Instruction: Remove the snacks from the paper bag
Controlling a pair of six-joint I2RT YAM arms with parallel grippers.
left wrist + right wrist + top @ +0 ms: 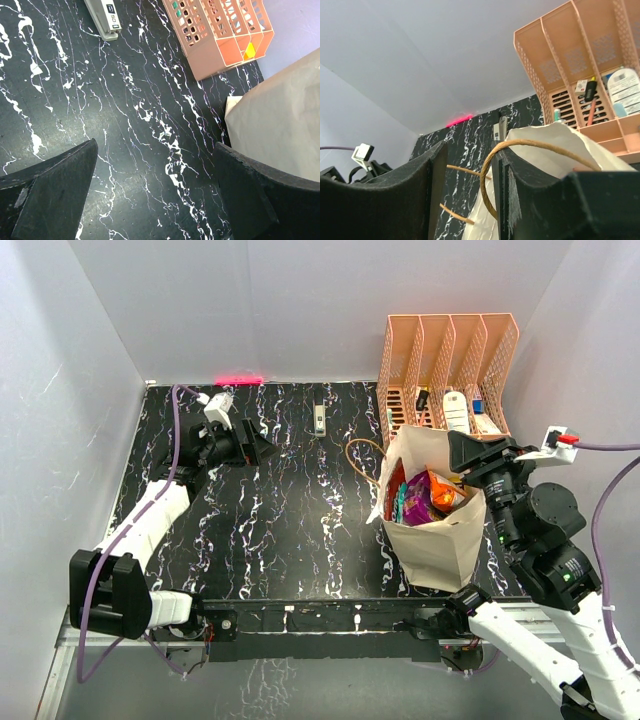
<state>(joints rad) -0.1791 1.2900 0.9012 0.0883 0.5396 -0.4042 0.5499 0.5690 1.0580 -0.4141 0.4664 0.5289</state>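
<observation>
several snacks (425, 498) stand in the open paper bag (440, 545) just beside the right gripper (463, 452), jaws half-closed at its rim, grip unclear, while the wide-open left gripper (257, 447) sits well apart.

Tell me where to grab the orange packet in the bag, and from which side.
Pinch the orange packet by its top edge, coming straight down through the mouth of the paper bag. The bag stands upright, open at the top, and its walls cover the packet's sides, so likely only the top is reachable.
</observation>
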